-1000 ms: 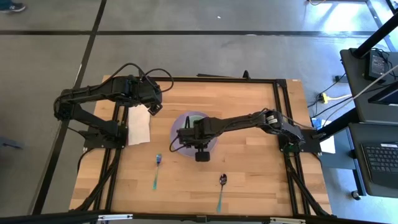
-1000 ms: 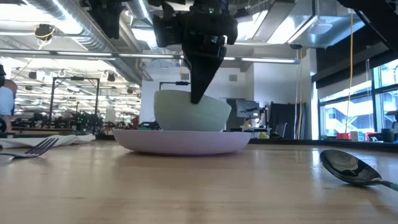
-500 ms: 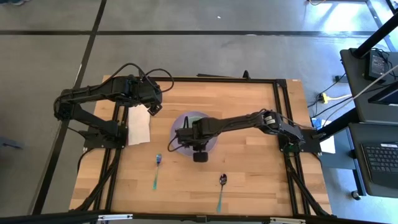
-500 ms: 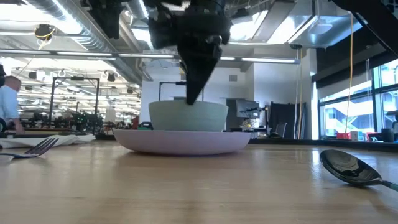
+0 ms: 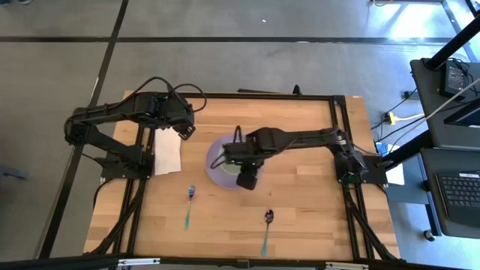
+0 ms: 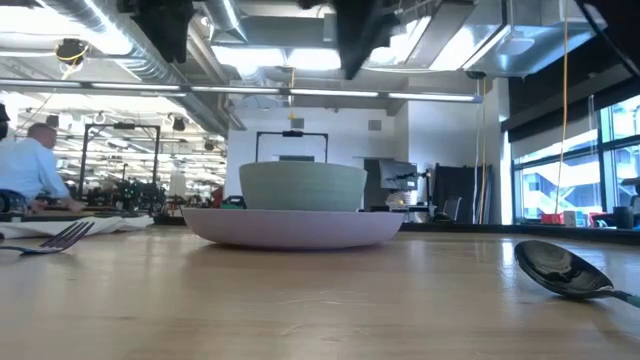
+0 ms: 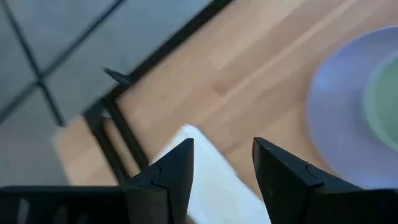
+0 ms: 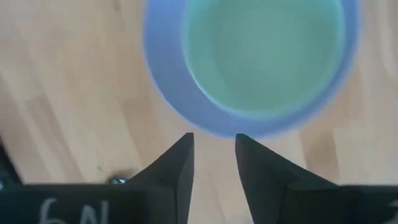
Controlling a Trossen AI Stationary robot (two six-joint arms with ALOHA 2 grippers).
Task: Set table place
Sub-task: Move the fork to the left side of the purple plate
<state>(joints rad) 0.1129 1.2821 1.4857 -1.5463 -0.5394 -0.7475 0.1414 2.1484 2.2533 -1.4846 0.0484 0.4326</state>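
Note:
A pale green bowl (image 5: 229,152) stands upright on its base in a lavender plate (image 5: 217,171), which lies flat mid-table on the light wooden table (image 5: 307,210). In the low view the bowl (image 6: 303,187) sits level on the plate (image 6: 300,226). My right gripper (image 5: 241,161) hangs above them, pointing down, its fingers a little apart and empty; in the right wrist view it (image 8: 214,146) looks down on the bowl (image 8: 264,56). My left gripper (image 5: 184,132) is open and empty above the far end of a white napkin (image 5: 167,153).
A fork (image 5: 189,204) and a spoon (image 5: 267,229), both with teal handles, lie toward the near edge, left and right of the plate. Black frame rails (image 5: 341,135) run along the table's sides. A person (image 6: 35,165) shows far off in the room.
My right gripper has set the tilted bowl down level in the plate, let go of it and risen straight up clear of it, shifting a little toward the table's right edge. The bowl stays where it was put.

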